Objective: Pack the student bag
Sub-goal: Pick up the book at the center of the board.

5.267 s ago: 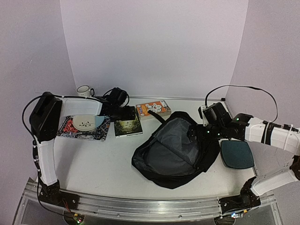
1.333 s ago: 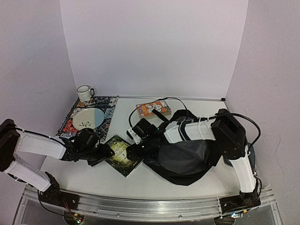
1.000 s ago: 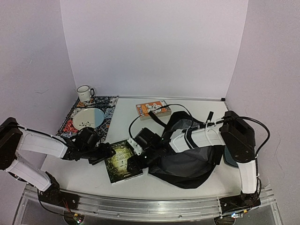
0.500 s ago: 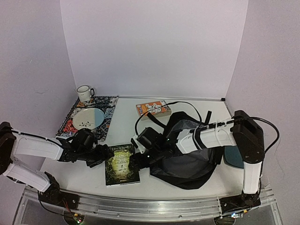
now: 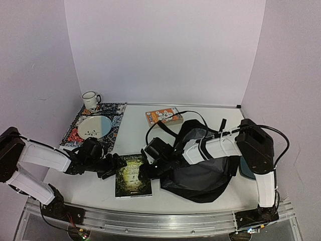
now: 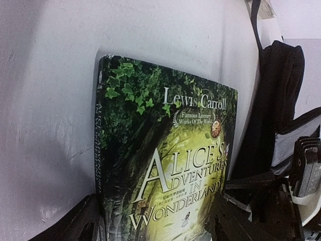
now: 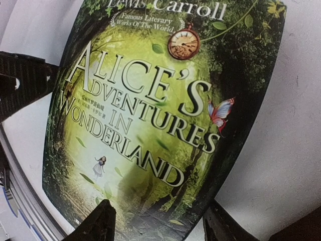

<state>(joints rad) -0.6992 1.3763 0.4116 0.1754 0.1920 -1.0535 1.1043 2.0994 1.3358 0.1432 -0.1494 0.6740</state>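
While the green-covered paperback book (image 5: 133,178) lies flat between left gripper (image 5: 114,165) and right gripper (image 5: 148,170), both jaws released, recommend tipping one edge up for a firm pinch before loading the large black fabric backpack (image 5: 200,175).

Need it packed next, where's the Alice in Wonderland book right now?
Top view: the book lies flat near the front edge of the table, left of centre, between the left gripper and the right gripper, left of the student bag.

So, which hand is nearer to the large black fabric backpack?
Right. The right hand sits at the left edge of the black fabric backpack, over the green paperback book; the left hand is beyond that book's other side.
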